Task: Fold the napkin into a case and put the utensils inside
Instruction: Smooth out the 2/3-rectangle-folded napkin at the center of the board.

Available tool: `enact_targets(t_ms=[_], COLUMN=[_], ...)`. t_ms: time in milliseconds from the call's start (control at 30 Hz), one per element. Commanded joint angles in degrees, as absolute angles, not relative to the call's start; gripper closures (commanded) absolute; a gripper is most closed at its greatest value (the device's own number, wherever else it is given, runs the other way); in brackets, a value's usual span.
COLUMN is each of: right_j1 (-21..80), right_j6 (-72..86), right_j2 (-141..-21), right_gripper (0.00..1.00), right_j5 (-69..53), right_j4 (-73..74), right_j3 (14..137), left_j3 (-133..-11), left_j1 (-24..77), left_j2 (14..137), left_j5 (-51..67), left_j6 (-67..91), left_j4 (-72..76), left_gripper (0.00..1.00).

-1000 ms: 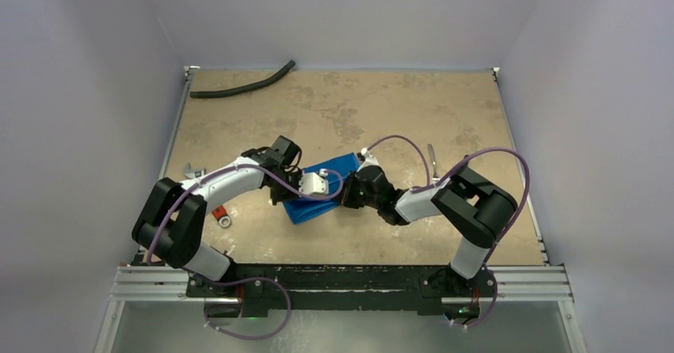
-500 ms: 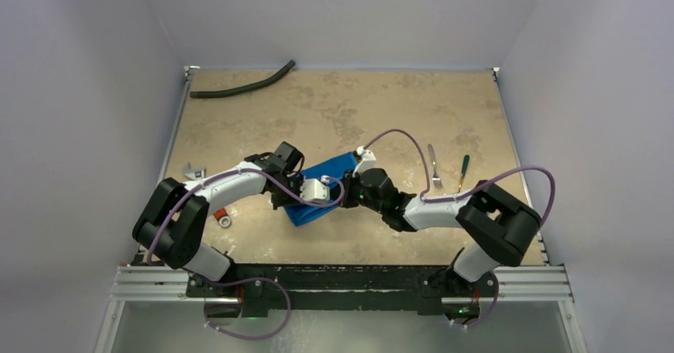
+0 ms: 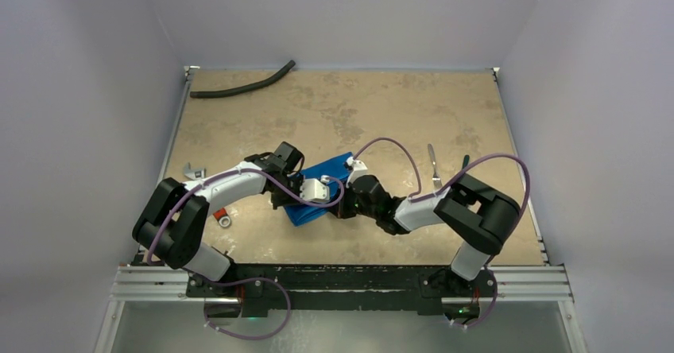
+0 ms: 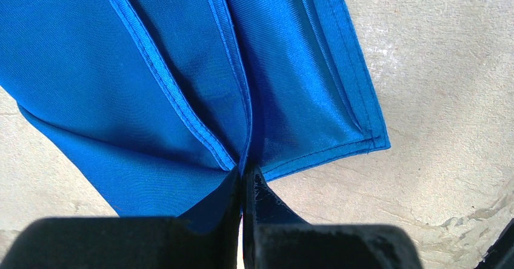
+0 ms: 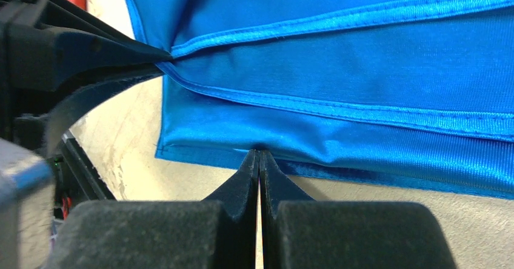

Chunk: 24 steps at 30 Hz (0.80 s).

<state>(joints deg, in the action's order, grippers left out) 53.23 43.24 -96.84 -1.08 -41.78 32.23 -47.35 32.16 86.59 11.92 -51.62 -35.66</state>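
The napkin [image 3: 336,167] is found partly folded in the middle of the surface [image 3: 334,106], nearer the arms than the far edge, with several hemmed layers overlapped. The left pincer [image 4: 244,177] is clamped on the napkin where two hems meet at its edge. The right pincer [image 5: 259,155] is closed, with its tips touching the napkin's folded edge just beside the left one; whether any cloth is caught there cannot be told. The fork [image 3: 432,164] lies to the right, well apart from the napkin, and nothing has been put inside. The following risks are judged. The satin looks slippery, so a hem could slide out of the grip under any pull and the layers could spring open. If the right pincer holds nothing, a lift would drag one side only and skew the fold. The two pincers work very close together, so contact between them is possible.
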Motion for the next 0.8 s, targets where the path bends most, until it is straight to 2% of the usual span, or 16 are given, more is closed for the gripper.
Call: enact_targets(t_ms=[0,100,400,767], right_j1=[53.2,53.2,53.3,53.2], right_j6=[43.1,43.0,38.4,39.6], right_j2=[-98.5,-98.6,-89.5,-100.0], right_gripper=[1.0,1.0,1.0,1.0], right_j5=[-1.9,-2.9,-4.5,-7.4], right_j4=[-40.8,-40.2,-41.6,-43.5], right_j3=[34.0,34.3,34.3,40.7], left_j3=[-49.4,-50.9,-49.6,-47.8], left_j1=[32.1,32.2,32.2,32.1], left_j2=[85.1,84.7,84.1,82.8], left_j5=[12.5,12.8,13.3,11.5], left_j6=[-51.7,-51.8,-51.9,-51.8], left_j4=[-36.2,-37.1,-37.2,-36.6], left_gripper=[1.0,1.0,1.0,1.0])
